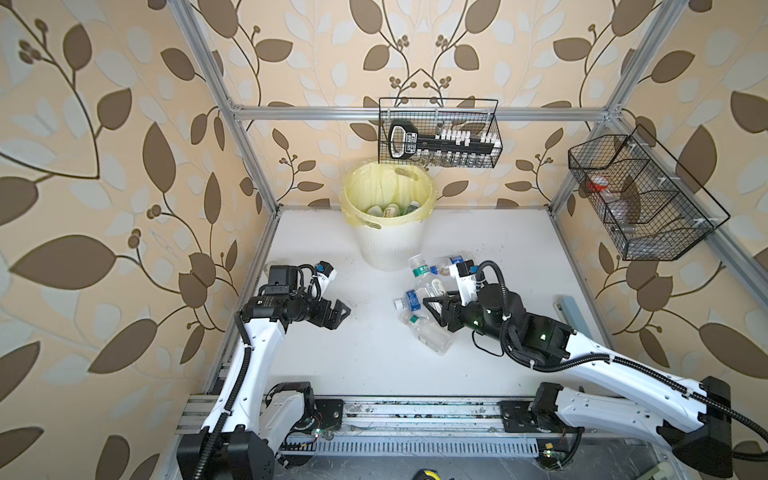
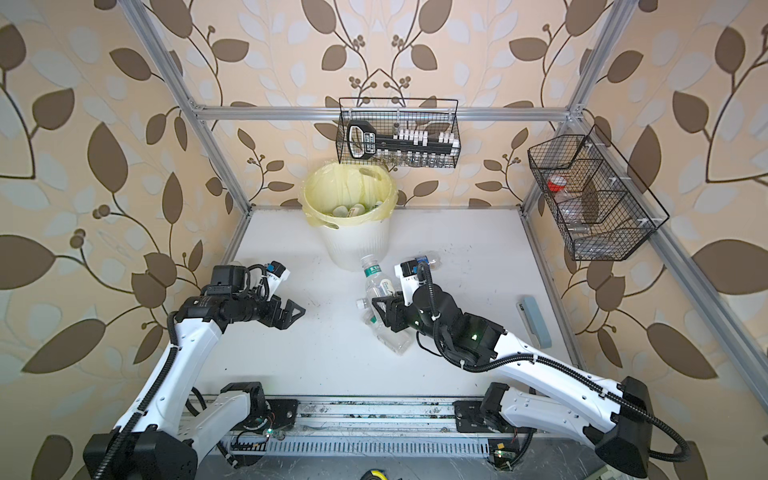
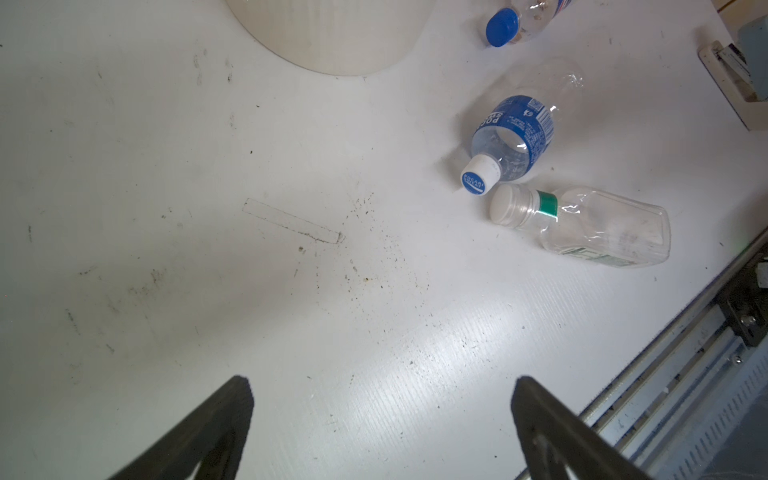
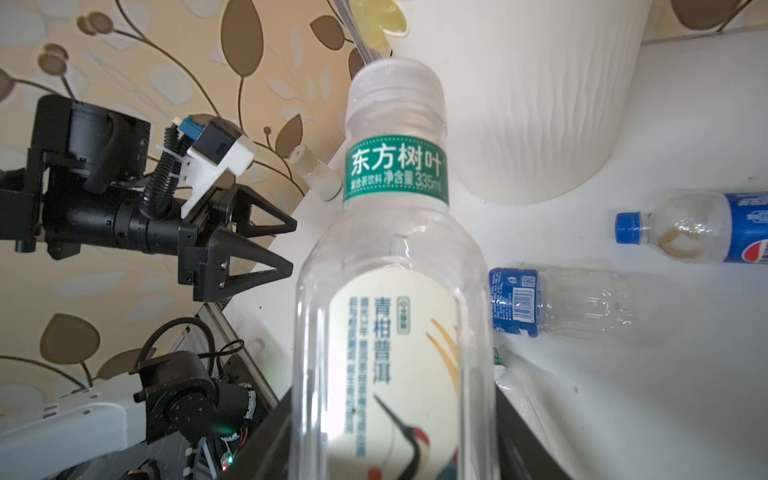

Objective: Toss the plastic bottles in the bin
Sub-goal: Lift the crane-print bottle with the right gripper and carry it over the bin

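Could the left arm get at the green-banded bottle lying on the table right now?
Probably yes: the left tool is open and empty, and only bare table lies between it and that bottle.

The cream ribbed bin, lined with a yellow bag, stands far-centre on the counter with several bottles inside. Just near-right of it, a clear green-banded bottle is held off the counter (cap toward the bin). Below it, three lie flat: a blue-labelled bottle, a white-capped bottle and a blue-capped bottle.
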